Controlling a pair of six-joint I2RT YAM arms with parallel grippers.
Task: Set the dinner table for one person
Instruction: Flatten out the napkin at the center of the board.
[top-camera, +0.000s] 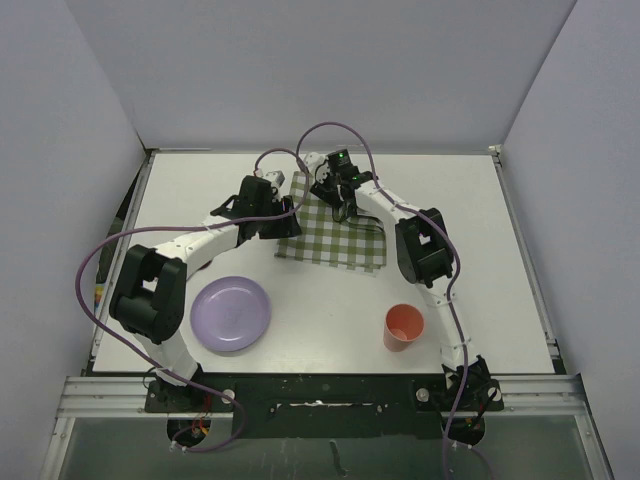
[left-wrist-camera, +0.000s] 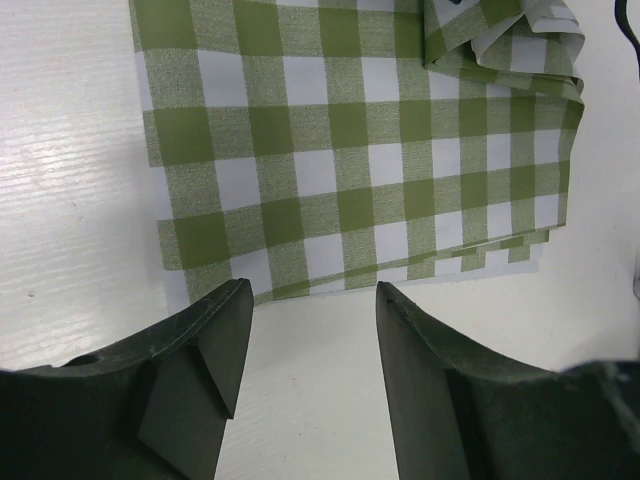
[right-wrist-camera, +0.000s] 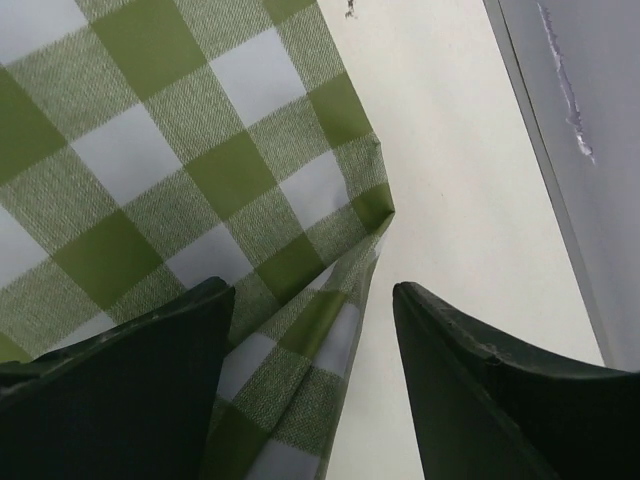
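Note:
The dinner table (top-camera: 480, 250) is a large white top. A green-and-white checked cloth (top-camera: 335, 235) lies at its middle back, with its far corner folded over. My left gripper (top-camera: 290, 215) is open and empty at the cloth's left edge; in the left wrist view the jaws (left-wrist-camera: 312, 290) stand over bare table just short of the cloth (left-wrist-camera: 350, 150). My right gripper (top-camera: 338, 203) is open at the cloth's far corner; in the right wrist view a raised fold of cloth (right-wrist-camera: 330, 300) stands between its jaws (right-wrist-camera: 312, 290), near the left finger.
A purple plate (top-camera: 231, 313) lies at the front left. An orange cup (top-camera: 403, 327) stands upright at the front right. Grey walls enclose the table on three sides; the wall (right-wrist-camera: 590, 150) is close to my right gripper.

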